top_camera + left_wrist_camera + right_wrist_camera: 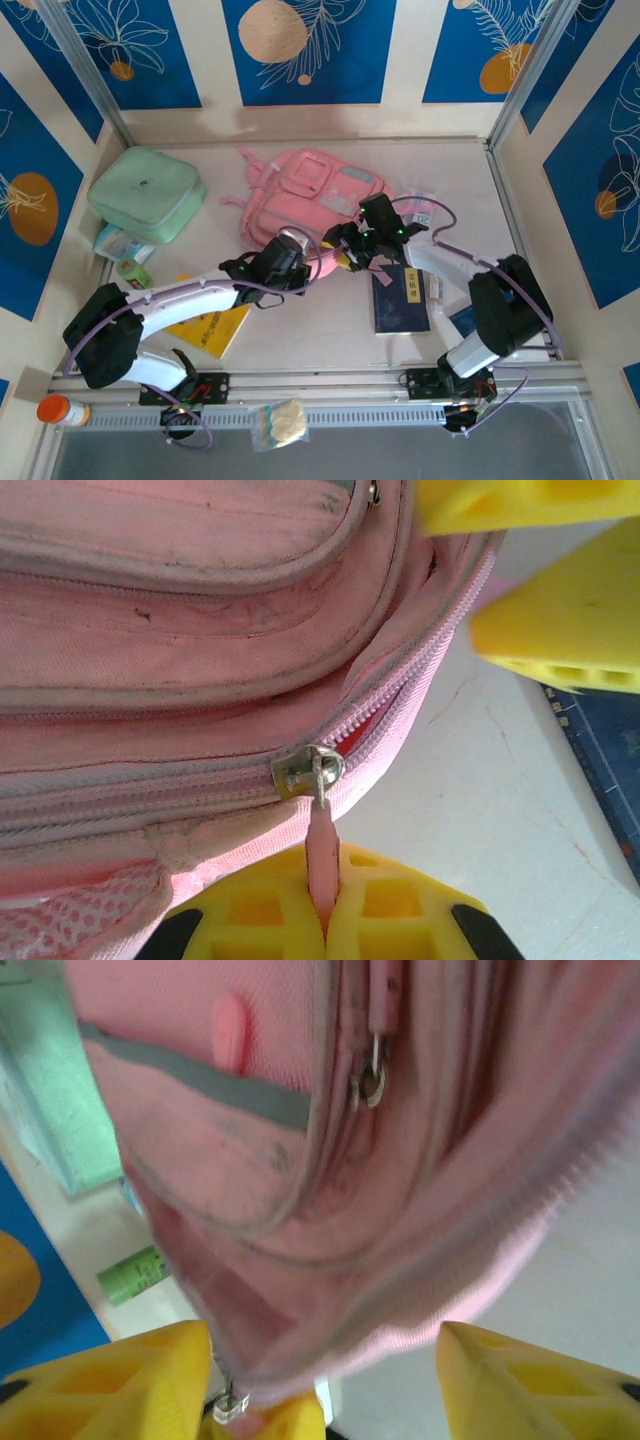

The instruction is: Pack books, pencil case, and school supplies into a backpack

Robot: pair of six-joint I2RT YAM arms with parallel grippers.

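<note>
The backpack (315, 195) lies flat on the counter (320, 335), near the middle and toward the back wall, with its front pockets facing up. It is soft and pink, with grey trim, a few dirty marks and a bit of net at one side. Its main zip runs round the edge. The little metal slider (308, 770) sits at a bend in the zip. I can see a thin red gap just past it, so I think the zip is only a little bit open.

My left hand (322, 905) is shut tight on the pink pull tab (319, 840) that hangs from the slider. My right hand (325, 1380) is close by. Its fingers are apart, and the edge of the bag sits between them but is not squeezed.

I think the job now is to open the bag wide so things can go in. To do it well, I should close the right hand on the edge of the bag and hold it. Then I should pull the tab along the line of the zip, not up or away. The cloth is floppy, so it may bunch up, and the slider may stick at the bend. Slow and steady is best.

I think nothing is packed yet. A navy book (400, 298) lies just beside the right hand. The yellow book (210, 330) lies at the front left. A mint-green case (147, 193) sits well off to the left.
</note>
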